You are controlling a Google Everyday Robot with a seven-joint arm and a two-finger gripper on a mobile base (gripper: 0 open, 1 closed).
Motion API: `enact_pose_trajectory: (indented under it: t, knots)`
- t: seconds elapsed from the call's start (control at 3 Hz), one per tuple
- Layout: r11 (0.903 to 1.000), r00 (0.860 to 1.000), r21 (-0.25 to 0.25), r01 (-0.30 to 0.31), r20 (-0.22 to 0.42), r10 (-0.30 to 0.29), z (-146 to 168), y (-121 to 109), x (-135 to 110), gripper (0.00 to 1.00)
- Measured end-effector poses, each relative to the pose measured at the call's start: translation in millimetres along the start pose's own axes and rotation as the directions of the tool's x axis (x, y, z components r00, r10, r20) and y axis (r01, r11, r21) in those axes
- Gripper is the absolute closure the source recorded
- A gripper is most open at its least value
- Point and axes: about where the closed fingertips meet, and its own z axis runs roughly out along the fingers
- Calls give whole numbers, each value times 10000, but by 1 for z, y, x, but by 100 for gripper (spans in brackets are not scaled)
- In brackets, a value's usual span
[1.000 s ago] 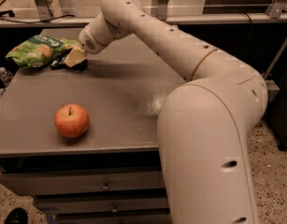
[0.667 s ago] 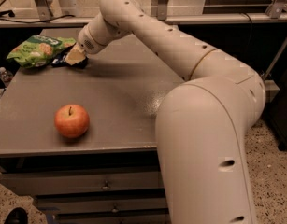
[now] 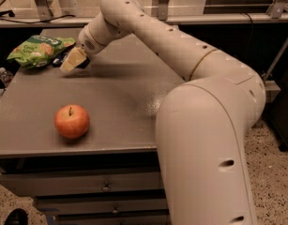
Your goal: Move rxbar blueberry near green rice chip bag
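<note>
The green rice chip bag (image 3: 38,48) lies crinkled at the table's far left corner. The rxbar blueberry (image 3: 59,60) shows only as a dark sliver just right of the bag's lower edge, mostly hidden behind the gripper. My gripper (image 3: 72,61) reaches down at the end of the long beige arm. Its tan tip sits low over the table, right at the bar and a little right of the bag.
A red-orange apple (image 3: 72,121) stands near the front left of the grey table (image 3: 129,93). Drawers run under the table front. My arm's big elbow fills the right foreground. A metal rail and frame run behind the table.
The gripper has shifted slightly, down and to the left, staying by the bag. The bag and the apple have not moved.
</note>
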Motion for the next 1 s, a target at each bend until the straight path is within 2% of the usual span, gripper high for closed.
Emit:
enact_pose_trajectory:
  t: [0.67,1.0]
  knots:
    - [9999,9999,84,-110,69,110,-11,-1,2,0]
    - [9985,9985,343,-425,373,412,-42,-11,8,0]
